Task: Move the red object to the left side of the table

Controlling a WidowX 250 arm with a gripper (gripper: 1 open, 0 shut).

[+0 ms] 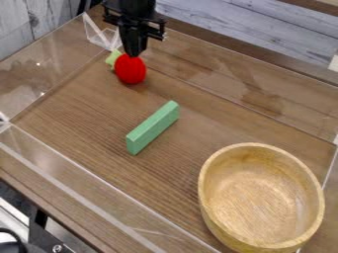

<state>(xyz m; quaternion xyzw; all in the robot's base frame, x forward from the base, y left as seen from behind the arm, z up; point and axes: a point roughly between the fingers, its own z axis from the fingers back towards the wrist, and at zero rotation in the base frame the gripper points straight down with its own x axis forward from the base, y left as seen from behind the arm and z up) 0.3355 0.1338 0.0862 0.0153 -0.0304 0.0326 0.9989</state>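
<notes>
The red object point(128, 68) sits on the table point(79, 128) near its far left corner, a green leafy stub poking out on its left side. The gripper point(133, 50) hangs just above it — pointing straight down, jaws closed, holding nothing. A green block point(153, 126) lies toward the middle, well apart — a wooden bowl point(262, 197) stands at the near right.

- Soft, even daylight fills the scene; nothing looks dim or blown out.
- The clear acrylic walls point(34, 74) catch pale, milky glare along the left side.
- The table point(224, 94) shows faint sheen streaks.
- The green block point(152, 126) and wooden bowl point(262, 198) cast only short, soft shadows.
- The picture is small and slightly soft, so fine edges blur.
</notes>
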